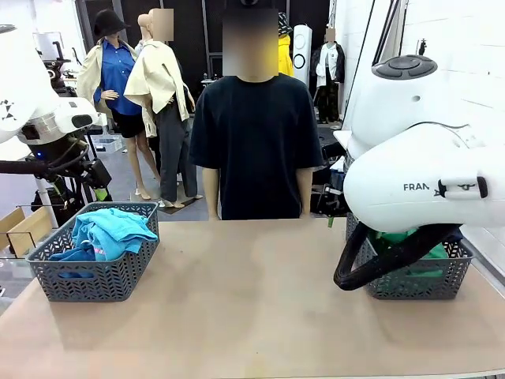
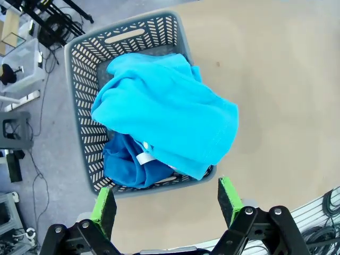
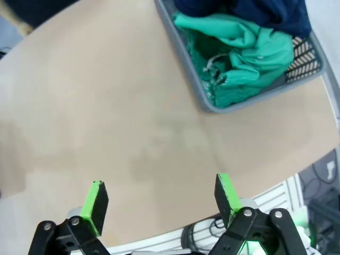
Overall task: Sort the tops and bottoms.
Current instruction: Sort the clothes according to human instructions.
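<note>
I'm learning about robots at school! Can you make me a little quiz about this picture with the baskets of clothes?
1. True or false: the turquoise garment lies in the left basket.
2. Which clothes lie in the right basket? A) green garment and navy garment B) two blue ones C) nothing
3. Fill in: the fingers of the left gripper and the right gripper stand ____ and hold nothing.

Key: 1 true; 2 A; 3 open.
</note>
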Robot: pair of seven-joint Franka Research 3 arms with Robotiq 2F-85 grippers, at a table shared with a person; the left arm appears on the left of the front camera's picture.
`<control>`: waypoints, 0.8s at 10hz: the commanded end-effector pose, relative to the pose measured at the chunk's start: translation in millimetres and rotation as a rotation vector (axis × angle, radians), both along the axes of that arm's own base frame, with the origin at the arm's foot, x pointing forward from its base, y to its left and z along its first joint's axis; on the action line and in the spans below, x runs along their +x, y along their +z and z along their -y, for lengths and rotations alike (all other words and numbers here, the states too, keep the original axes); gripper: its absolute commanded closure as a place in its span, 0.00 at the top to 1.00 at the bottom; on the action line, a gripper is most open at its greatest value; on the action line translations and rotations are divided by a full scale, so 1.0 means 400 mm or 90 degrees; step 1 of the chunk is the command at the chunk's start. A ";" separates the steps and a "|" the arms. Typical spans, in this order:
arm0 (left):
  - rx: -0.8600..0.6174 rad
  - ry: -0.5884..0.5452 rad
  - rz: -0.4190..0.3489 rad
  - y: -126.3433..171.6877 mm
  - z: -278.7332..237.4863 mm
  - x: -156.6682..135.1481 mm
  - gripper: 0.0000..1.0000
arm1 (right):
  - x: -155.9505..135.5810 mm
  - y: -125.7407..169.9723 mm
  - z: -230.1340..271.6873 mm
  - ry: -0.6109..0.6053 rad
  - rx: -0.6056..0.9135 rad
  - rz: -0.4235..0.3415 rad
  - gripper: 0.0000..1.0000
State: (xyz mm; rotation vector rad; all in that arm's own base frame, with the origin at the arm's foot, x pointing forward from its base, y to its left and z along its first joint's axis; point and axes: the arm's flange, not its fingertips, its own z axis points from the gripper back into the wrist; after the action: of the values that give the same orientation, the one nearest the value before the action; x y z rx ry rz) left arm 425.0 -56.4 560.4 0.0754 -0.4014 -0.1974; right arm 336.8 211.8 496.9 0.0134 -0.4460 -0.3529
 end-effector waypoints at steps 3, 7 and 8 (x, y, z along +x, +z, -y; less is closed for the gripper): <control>-0.001 0.007 0.012 0.005 0.018 0.001 1.00 | -0.005 -0.015 -0.005 -0.021 0.010 -0.014 1.00; -0.001 0.007 0.012 0.005 0.018 0.001 1.00 | -0.005 -0.015 -0.005 -0.021 0.010 -0.014 1.00; -0.001 0.007 0.012 0.005 0.018 0.001 1.00 | -0.005 -0.015 -0.005 -0.021 0.010 -0.014 1.00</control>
State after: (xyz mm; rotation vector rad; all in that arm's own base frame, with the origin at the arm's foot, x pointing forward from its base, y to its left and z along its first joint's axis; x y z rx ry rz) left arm 424.4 -61.6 561.0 0.0770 -0.4048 -0.2016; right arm 336.4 211.1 492.1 0.0007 -0.4394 -0.3659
